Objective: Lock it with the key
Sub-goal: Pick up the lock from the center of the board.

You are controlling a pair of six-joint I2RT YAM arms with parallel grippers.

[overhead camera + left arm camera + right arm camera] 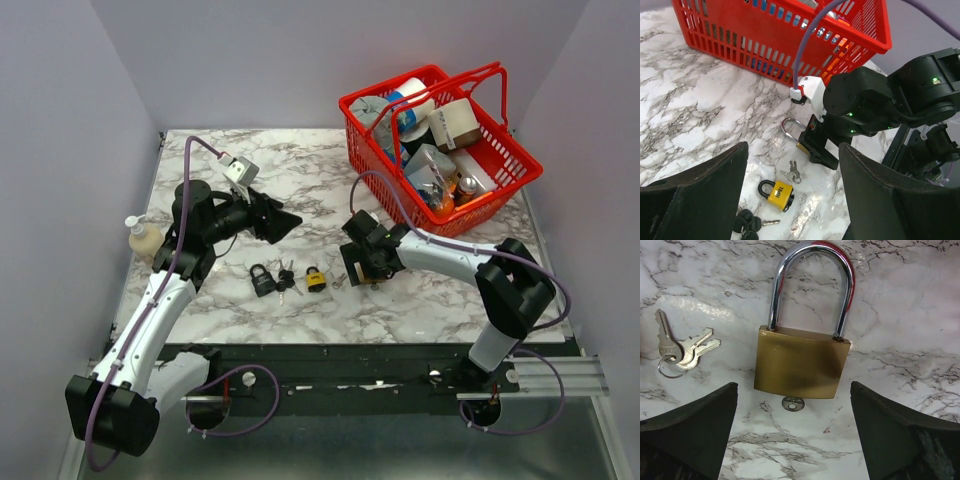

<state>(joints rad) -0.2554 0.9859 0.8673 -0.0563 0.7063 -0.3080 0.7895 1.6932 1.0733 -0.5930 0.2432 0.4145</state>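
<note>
Marble table [300, 170], lavender walls [300, 60]; a red basket [495, 205] held boxes. The padlock [801, 362] lay flat between the wide-open, empty right gripper's [792, 412] fingers, with keys [680, 347] beside it. The left gripper [792, 160] gaped empty.

Figure: on the table [400, 310], the shopping basket [470, 213] is sitting at the far right corner with boxes [455, 122] piled in it, and the pump bottle [143, 238] is standing at the left edge. Near the centre a row is running left to right: the first padlock [263, 280], a key bunch [285, 278], the second padlock [316, 278], then a ring of keys [680, 347] lying just left of the third padlock [802, 362]. The right gripper [795, 425] is hanging directly over the third padlock with a finger on either side of it, while the left gripper [285, 225] is hovering behind the row.
</note>
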